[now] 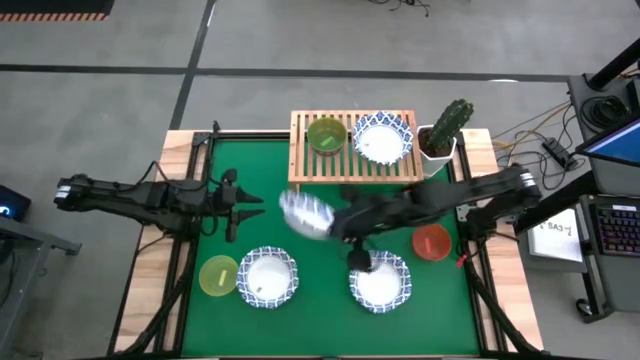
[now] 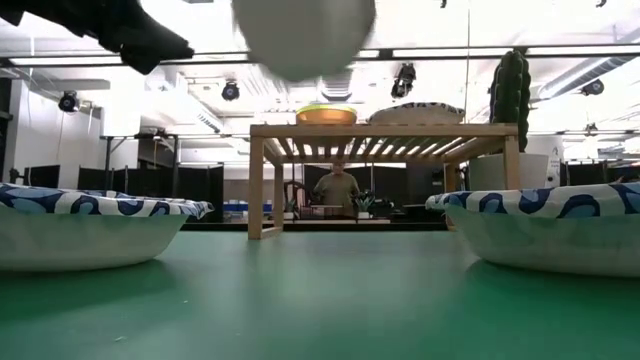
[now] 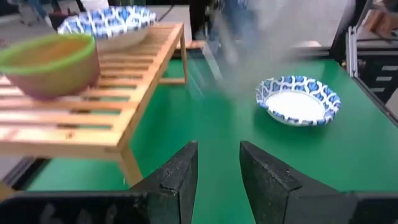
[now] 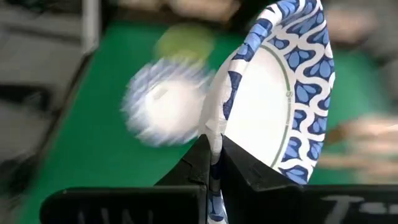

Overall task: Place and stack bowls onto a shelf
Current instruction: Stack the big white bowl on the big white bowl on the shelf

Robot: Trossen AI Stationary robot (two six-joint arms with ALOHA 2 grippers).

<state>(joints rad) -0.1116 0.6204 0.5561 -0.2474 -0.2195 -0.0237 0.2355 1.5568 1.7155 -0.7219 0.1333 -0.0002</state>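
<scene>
Shelf (image 1: 345, 165): light-wood slatted rack at the far edge of the green mat (image 1: 250, 180), carrying two bowls side by side.
On the shelf: one green bowl (image 1: 326, 135) and one patterned bowl (image 1: 383, 138) with a blue rim; a small light-green piece can be seen inside the green one.
Right hand (image 4: 212, 163): clamped on the rim of a third patterned bowl (image 1: 305, 214), held tilted above the mat, in front of the shelf.
Left hand (image 1: 240, 205): fingers (image 3: 177, 177) a narrow gap apart, holding nothing, above the mat's left part.
On the counter (image 1: 150, 300): two more patterned bowls, one front left (image 1: 266, 277) and one front right (image 1: 381, 282), both showing plain white insides; a yellow bowl (image 1: 218, 275) just beside the left one; a red bowl (image 1: 432, 242) at the right.
Count: four patterned bowls, three plain bowls visible.
Cactus pot (image 1: 443, 130): beside the shelf's right end.
</scene>
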